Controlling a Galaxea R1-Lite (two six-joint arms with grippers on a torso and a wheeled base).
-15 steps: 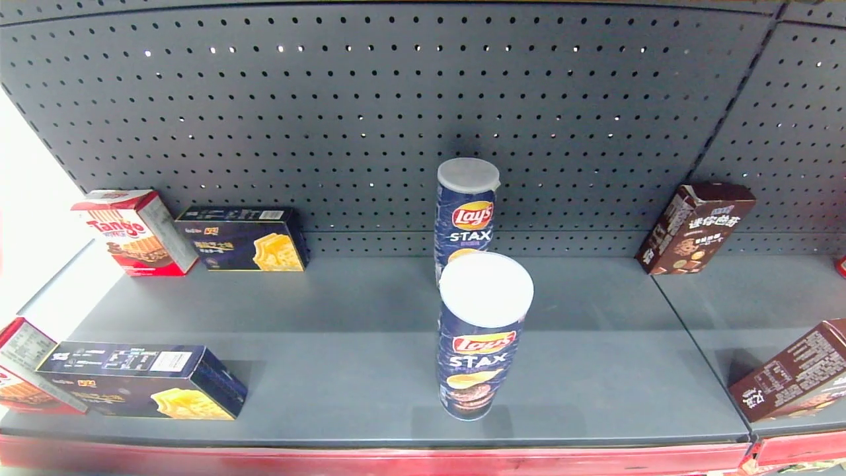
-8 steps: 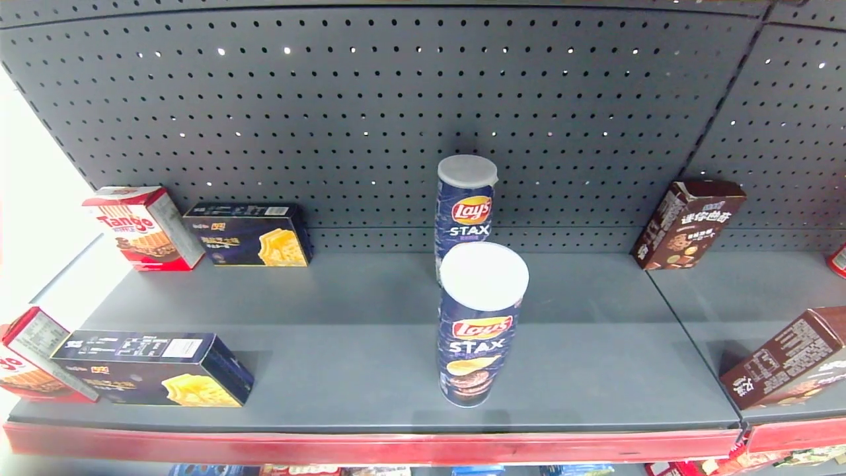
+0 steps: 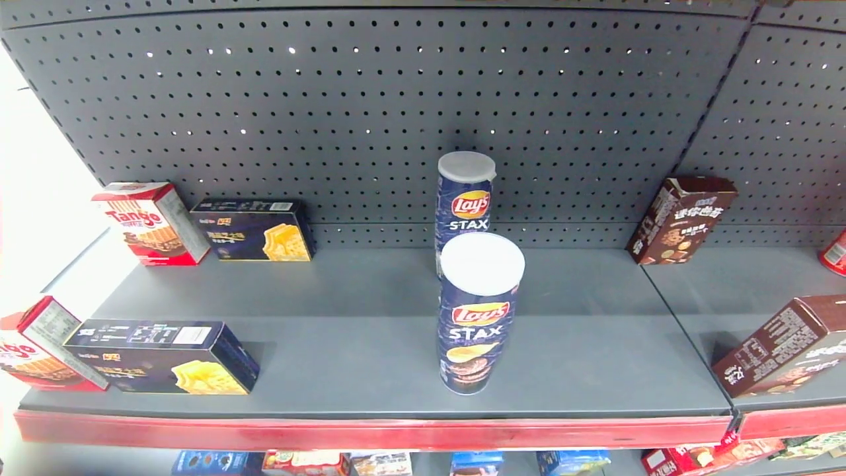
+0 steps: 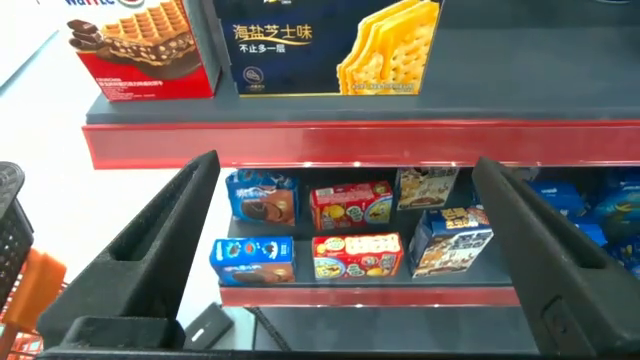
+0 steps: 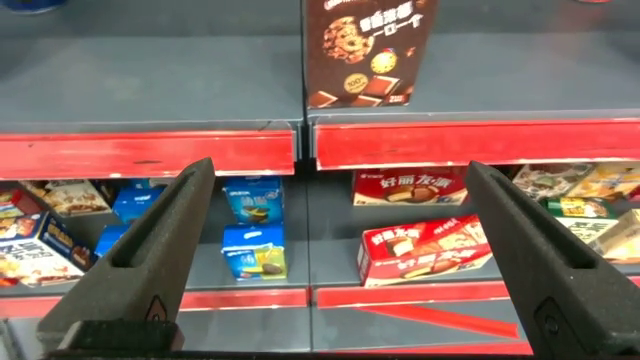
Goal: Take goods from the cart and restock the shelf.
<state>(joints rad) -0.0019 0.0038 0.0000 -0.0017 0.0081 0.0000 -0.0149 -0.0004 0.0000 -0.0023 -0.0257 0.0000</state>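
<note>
Two tall navy chip cans stand on the grey shelf (image 3: 357, 357), one near the front (image 3: 481, 324) and one behind it (image 3: 465, 198) by the pegboard. My left gripper (image 4: 345, 165) is open and empty, below the shelf's red front lip, facing a navy cracker box (image 4: 330, 45) and a red wafer box (image 4: 140, 45). My right gripper (image 5: 340, 168) is also open and empty. It faces a brown cookie box (image 5: 368, 45) on the shelf's front edge.
Navy cracker boxes (image 3: 168, 360) and red wafer boxes (image 3: 151, 223) sit at the shelf's left, brown cookie boxes (image 3: 681, 219) at the right. Lower shelves hold several small snack boxes (image 4: 355, 255). A black mesh basket edge (image 4: 12, 260) shows beside the left gripper.
The whole head view has shifted, so the camera moved: the shelf looks smaller and higher, and a lower shelf now shows beneath its red lip. The goods kept their places.
</note>
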